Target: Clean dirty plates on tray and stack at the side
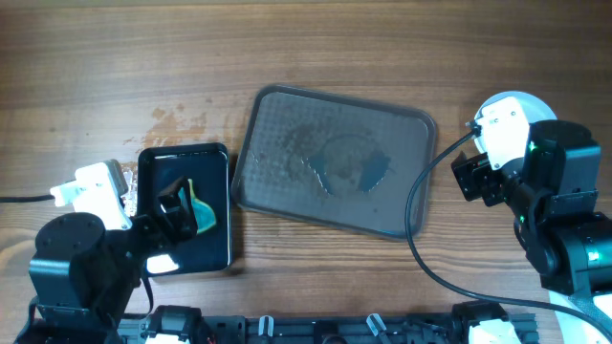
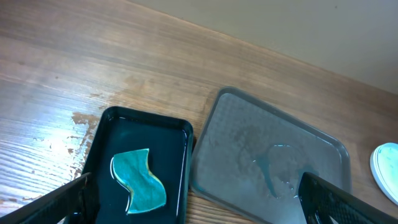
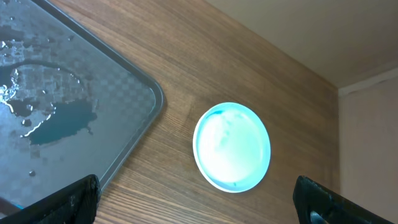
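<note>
The large grey tray (image 1: pixel 277 124) lies in the middle of the table. It holds a puddle of water (image 1: pixel 354 170) and no plates. A white plate (image 1: pixel 524 99) sits on the wood to the right of the tray, partly hidden by my right arm. In the right wrist view it (image 3: pixel 232 146) looks clean, and I cannot tell whether others lie under it. My right gripper (image 3: pixel 199 208) is open and empty, above the wood between tray and plate. My left gripper (image 2: pixel 196 211) is open and empty over the small black tray.
A small glossy black tray (image 1: pixel 153 167) at the left holds a teal sponge (image 1: pixel 202 214), also seen in the left wrist view (image 2: pixel 138 180). The grey tray (image 2: pixel 236 124) and the plate's edge (image 2: pixel 387 167) show there too. A black cable (image 1: pixel 413 205) crosses the tray's right rim.
</note>
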